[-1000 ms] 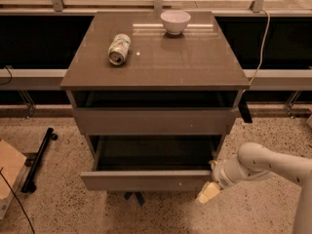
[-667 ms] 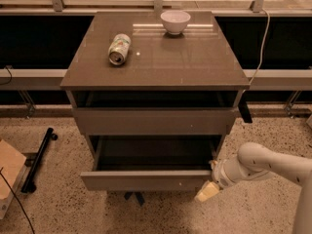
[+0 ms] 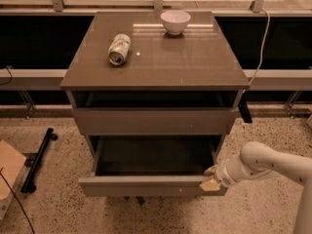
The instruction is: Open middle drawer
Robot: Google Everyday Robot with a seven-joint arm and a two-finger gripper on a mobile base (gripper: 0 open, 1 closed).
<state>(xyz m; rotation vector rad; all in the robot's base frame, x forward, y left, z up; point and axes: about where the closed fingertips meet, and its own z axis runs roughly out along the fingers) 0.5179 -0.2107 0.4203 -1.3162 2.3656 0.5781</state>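
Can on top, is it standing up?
No, the can lies on its side on the cabinet top, and the claw is down at the right front corner of the open drawer.

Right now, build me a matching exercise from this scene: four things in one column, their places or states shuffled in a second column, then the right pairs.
Column one:
1. can
2. bowl
3. middle drawer
4. gripper

Column two:
a. pulled out, dark interior showing
b. at the right end of the open drawer's front panel
c. lying on its side on the cabinet top
d. upright near the top's back edge

Pairs: 1-c; 2-d; 3-a; 4-b.
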